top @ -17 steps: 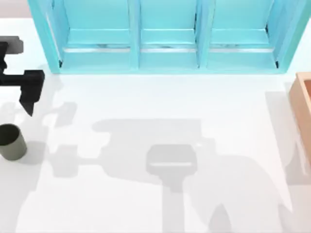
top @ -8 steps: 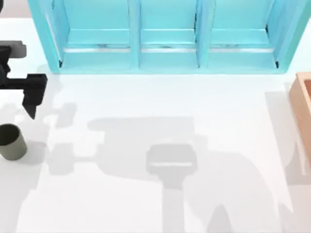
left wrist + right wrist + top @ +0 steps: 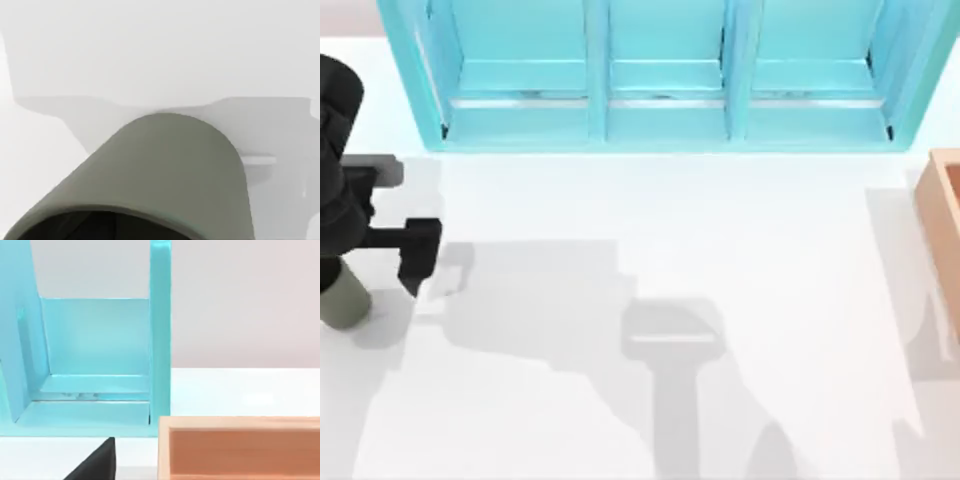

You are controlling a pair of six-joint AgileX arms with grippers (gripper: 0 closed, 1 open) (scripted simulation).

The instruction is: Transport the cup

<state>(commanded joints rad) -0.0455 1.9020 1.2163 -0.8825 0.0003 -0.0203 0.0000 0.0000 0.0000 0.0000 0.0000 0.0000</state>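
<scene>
The small olive-grey cup (image 3: 345, 306) stands upright on the white table at the far left edge. Its upper part is hidden under my left arm. My left gripper (image 3: 342, 278) hangs over it, open. One black finger (image 3: 415, 258) stands to the right of the cup with a gap between them; the other finger is hidden. In the left wrist view the cup (image 3: 165, 170) is very near, with its dark inside at the frame's edge. A black part of my right gripper (image 3: 95, 465) shows in the right wrist view.
A turquoise shelf (image 3: 665, 80) with three bays spans the back of the table and shows again as the shelf (image 3: 95, 360) in the right wrist view. A light wooden box (image 3: 942, 215) sits at the right edge, close before the right wrist camera (image 3: 240, 445).
My left arm has moved toward the table's front and a little right, coming over the cup and covering its top. The cup has stayed in place.
</scene>
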